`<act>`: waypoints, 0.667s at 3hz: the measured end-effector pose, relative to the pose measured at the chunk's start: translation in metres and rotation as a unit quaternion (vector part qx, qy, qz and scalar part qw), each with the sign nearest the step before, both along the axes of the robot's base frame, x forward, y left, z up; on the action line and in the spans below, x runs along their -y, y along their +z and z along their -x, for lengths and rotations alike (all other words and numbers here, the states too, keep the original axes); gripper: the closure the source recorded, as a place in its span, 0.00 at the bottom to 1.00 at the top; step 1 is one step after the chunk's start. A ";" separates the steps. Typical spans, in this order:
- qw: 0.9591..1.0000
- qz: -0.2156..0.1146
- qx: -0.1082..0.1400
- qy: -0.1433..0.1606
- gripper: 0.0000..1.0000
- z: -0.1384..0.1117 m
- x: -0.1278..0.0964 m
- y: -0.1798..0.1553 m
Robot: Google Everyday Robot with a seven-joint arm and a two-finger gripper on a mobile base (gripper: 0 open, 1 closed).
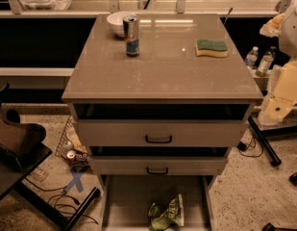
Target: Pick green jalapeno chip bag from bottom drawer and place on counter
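The green jalapeno chip bag (166,214) lies crumpled on the floor of the pulled-out bottom drawer (124,201), near its front middle. The counter (162,66) is the glossy grey-beige top of the cabinet. My gripper is open. Its cream and white shape shows at the right edge, beside the cabinet above counter height, well above and to the right of the bag.
On the counter stand a drink can (132,35) and a white bowl (117,23) at the back left, and a green-and-yellow sponge (211,47) at the back right. Two upper drawers (158,134) with black handles stand slightly open. A dark table (16,153) and a wire basket (71,148) are at the left.
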State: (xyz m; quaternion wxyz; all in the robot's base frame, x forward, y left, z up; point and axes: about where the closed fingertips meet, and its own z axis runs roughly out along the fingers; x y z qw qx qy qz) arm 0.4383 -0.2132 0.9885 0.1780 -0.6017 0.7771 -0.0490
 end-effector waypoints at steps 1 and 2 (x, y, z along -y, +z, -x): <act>1.000 0.000 0.000 0.000 0.00 0.000 0.000 0.000; 1.000 -0.007 0.013 -0.006 0.00 -0.001 -0.003 -0.005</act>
